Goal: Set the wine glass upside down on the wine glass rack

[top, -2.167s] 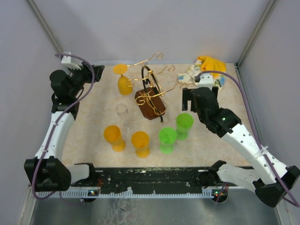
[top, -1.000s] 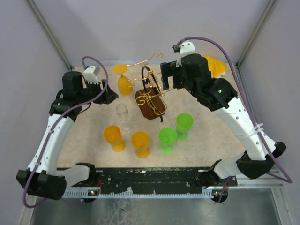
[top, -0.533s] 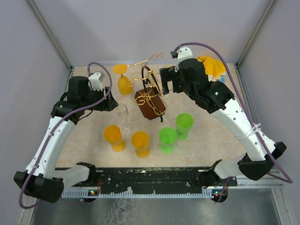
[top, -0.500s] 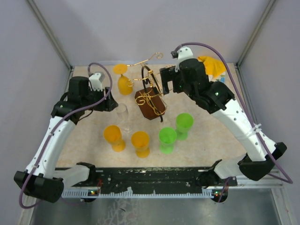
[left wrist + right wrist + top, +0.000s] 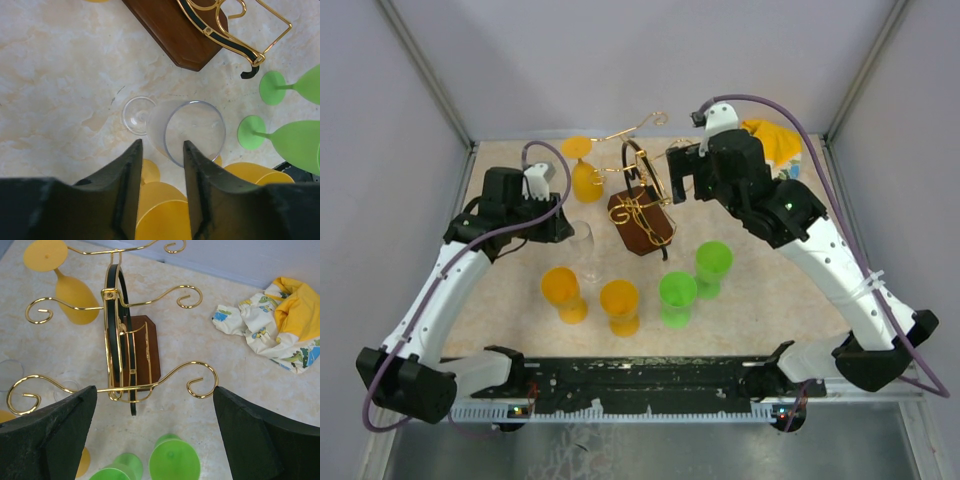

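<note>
Straddles the clear wine glass (image 5: 172, 131) with the left gripper (image 5: 161, 143), jaws half-parted; cannot tell whether clamped. Has that glass upright on the table (image 5: 760, 290), just beside the wine glass rack (image 5: 642, 215). Hovers the right gripper (image 5: 154, 390) over the rack, spread wide, empty.

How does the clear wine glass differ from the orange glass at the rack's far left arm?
The clear wine glass is see-through and stands foot-down on the table; the orange glass is opaque and hangs foot-up from the wine glass rack. Both are stemmed glasses.
</note>
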Tool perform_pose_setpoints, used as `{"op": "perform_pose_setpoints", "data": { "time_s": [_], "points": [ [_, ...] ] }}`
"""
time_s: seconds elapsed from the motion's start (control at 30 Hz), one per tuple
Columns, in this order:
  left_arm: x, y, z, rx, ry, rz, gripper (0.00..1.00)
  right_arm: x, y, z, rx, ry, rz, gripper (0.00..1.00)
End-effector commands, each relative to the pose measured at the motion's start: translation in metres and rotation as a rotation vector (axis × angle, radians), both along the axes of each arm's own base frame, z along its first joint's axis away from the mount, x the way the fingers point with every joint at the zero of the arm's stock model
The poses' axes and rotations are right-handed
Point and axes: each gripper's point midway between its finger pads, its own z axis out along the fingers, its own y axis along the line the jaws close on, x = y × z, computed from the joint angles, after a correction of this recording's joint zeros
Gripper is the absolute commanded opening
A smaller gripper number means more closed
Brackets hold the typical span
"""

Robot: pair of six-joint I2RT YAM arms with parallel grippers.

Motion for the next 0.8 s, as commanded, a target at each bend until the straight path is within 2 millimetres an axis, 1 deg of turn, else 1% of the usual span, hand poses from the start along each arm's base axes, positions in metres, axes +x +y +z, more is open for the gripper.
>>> {"op": "perform_pose_setpoints", "data": {
  "time_s": [0.0,0.03,0.07,0.27,0.37,0.4,0.47,0.6,0.67,0.77],
  "points": [
    [0.007,-0.004,-0.004,0.005,-0.005,-0.002,0.37,-0.002,-0.006,0.016,0.024,-0.054,-0.014,0.99],
    [0.007,-0.005,-0.006,0.008,-0.005,-0.006,0.31,-0.002,-0.006,0.014,0.021,-0.052,-0.015,0.99],
    [0.007,-0.005,-0.006,0.010,-0.006,-0.007,0.27,-0.002,-0.006,0.013,0.019,-0.051,-0.016,0.99],
    [0.012,-0.002,-0.006,0.029,-0.021,0.006,0.11,0.000,-0.006,0.011,0.006,-0.051,-0.021,0.99],
    [0.015,0.001,0.000,0.038,-0.042,0.022,0.00,0.000,-0.006,0.012,0.009,-0.051,-0.018,0.99],
    [0.016,0.004,0.004,0.044,-0.056,0.036,0.00,-0.001,-0.005,0.012,0.013,-0.049,-0.010,0.99],
    [0.020,0.011,0.017,0.060,-0.099,0.075,0.00,-0.003,0.000,0.014,0.038,-0.045,0.011,0.99],
    [0.030,0.029,0.062,0.099,-0.221,0.161,0.00,-0.008,0.010,0.010,0.079,-0.021,0.054,0.99],
    [0.032,0.036,0.083,0.111,-0.270,0.191,0.00,-0.010,0.015,0.006,0.091,-0.005,0.073,0.99],
    [0.032,0.046,0.114,0.123,-0.344,0.239,0.00,-0.011,0.017,-0.001,0.099,0.011,0.076,0.99]
  ]
}}
